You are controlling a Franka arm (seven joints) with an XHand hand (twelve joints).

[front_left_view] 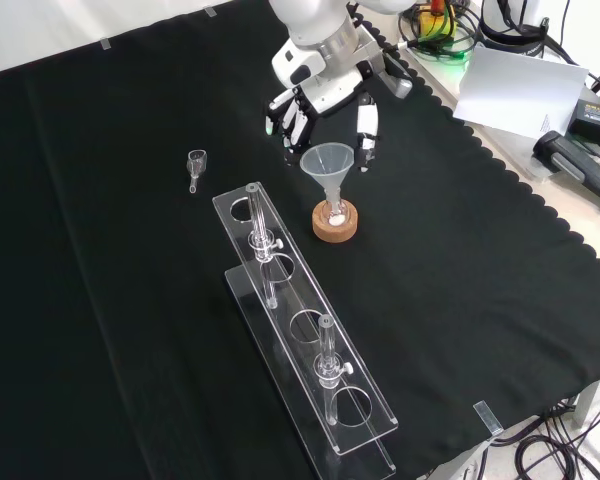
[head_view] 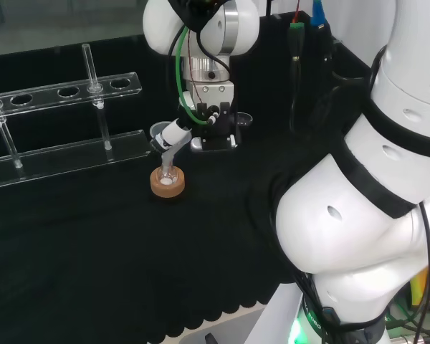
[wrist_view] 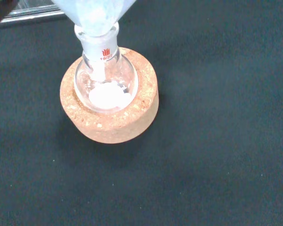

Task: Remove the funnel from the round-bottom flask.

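Note:
A clear funnel (front_left_view: 329, 168) stands with its stem in the neck of a small round-bottom flask (front_left_view: 334, 212), which rests on a cork ring (front_left_view: 336, 228). White powder lies in the flask (wrist_view: 106, 92), and the funnel's cone (wrist_view: 94, 14) looks frosted with it. The hand (front_left_view: 325, 95) hangs just behind and above the funnel, open, with fingers (front_left_view: 365, 130) reaching down on either side of the rim. In the head view one finger (head_view: 174, 132) sits close to the funnel rim (head_view: 158, 132); I cannot tell if it touches. The cork ring (head_view: 167, 183) sits just below.
A long clear rack (front_left_view: 305, 335) with a few test tubes stands in front of the flask in the front view, and to the left (head_view: 64, 93) in the head view. A small glass piece (front_left_view: 195, 165) lies on the cloth, left of the hand. The scalloped cloth edge (front_left_view: 500, 160) runs at the right.

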